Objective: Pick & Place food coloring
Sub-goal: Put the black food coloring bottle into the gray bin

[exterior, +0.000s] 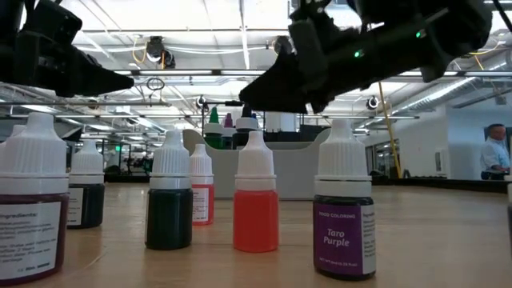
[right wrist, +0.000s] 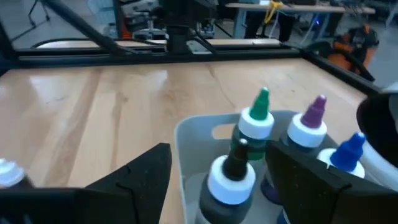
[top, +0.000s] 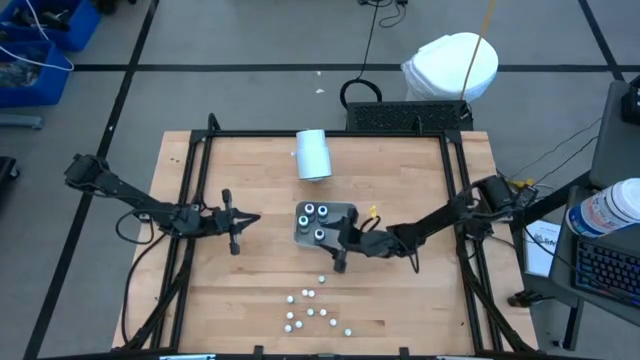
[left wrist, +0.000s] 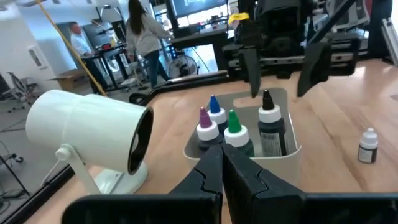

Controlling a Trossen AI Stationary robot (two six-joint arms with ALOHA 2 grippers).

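Right gripper [top: 340,243] partly hides tray [top: 350,211], seemingly.

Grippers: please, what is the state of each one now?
Left gripper: closed, holding nothing.
Right gripper: open over the tray, around a black-tipped bottle.

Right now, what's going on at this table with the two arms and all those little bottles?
The right claw stands open over the grey tray, where four food coloring bottles with coloured tips stand upright; the black-tipped one sits between its fingers, not gripped. The left claw waits shut beside the tray. More small bottles stand on the table's near edge. A white cylinder lies beyond the tray.
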